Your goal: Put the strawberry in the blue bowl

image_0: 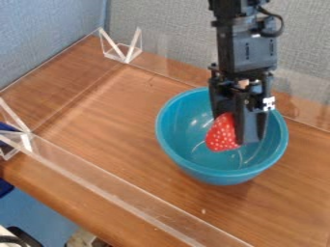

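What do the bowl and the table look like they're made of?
The blue bowl looks like smooth, glossy plastic, judging by its even color and soft shine, though glazed ceramic is possible. The table seems to be wood or a wood-look laminate with a satin finish, going by its warm brown streaks.

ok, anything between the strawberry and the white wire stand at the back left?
In the camera view, the blue bowl's left rim, then bare wooden tabletop.

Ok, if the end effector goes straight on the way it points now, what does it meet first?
Probably the inner floor of the blue bowl, with the strawberry at the end effector getting there ahead of it. How much depth remains is unclear from this one view.
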Controlling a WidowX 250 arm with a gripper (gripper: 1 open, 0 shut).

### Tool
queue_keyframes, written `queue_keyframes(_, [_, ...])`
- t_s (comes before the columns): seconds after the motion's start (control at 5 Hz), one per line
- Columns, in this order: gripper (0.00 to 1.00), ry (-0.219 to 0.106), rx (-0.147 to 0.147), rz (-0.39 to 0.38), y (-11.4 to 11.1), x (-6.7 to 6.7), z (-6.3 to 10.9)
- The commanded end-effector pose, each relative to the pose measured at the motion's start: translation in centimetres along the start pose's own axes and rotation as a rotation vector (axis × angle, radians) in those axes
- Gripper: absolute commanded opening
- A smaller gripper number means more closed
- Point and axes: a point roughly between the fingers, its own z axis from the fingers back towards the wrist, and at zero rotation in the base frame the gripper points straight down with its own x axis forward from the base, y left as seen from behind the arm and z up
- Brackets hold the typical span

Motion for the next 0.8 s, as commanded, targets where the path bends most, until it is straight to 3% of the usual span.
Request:
queue_keyframes(0.0, [0.0,-0.004,0.01,-0.028,0.1,0.2,-0.3])
queue_keyframes(0.4, [0.0,0.016,-0.003,-0.021,1.0,0.5,-1.8])
queue_keyframes(0.6, [1.0,0.016,0.002,-0.02,1.1,0.6,-1.7])
